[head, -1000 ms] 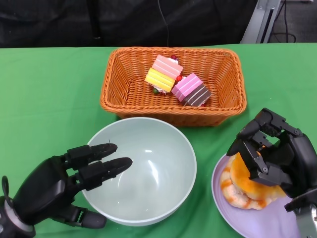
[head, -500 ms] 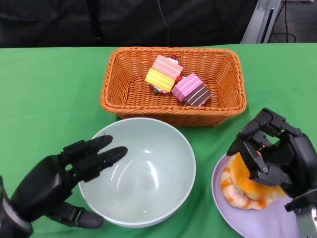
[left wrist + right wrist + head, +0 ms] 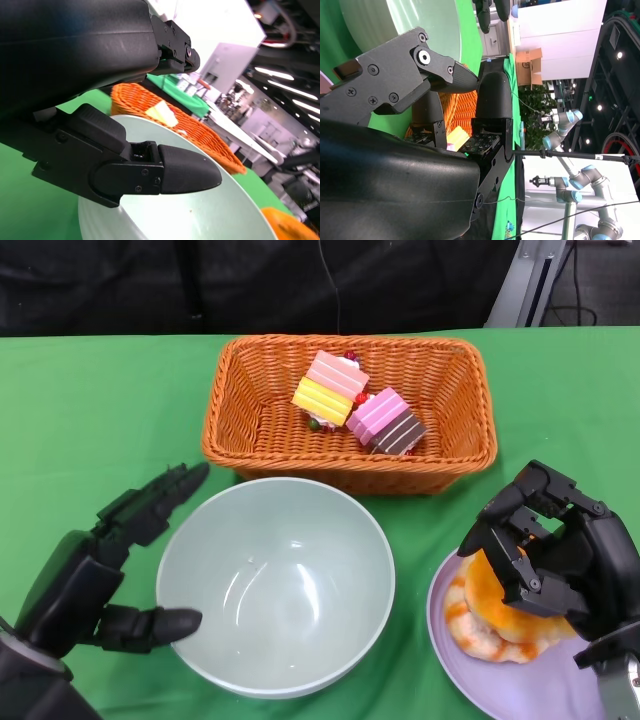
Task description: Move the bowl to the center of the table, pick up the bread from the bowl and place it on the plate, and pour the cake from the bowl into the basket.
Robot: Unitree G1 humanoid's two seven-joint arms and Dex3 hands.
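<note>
Bowl (image 3: pixel 276 585) empty, mid-table before basket (image 3: pixel 240 400); cakes (image 3: pixel 357 402) lie in basket. Bread (image 3: pixel 500 615) on plate (image 3: pixel 520 690), right hand (image 3: pixel 550 560) fingers above it, empty. Left hand (image 3: pixel 95 575) fingers apart beside bowl. Nothing left to release.

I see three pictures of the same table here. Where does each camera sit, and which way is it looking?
Head view: from the robot's head or chest, down on the green table, basket, bowl and plate; both the left hand and the right hand show.
Right wrist view: behind the right hand, turned sideways, past its fingers to the bowl and the room.
Left wrist view: behind the left hand, low across the bowl to the basket.
Shared: all three show the bowl.
</note>
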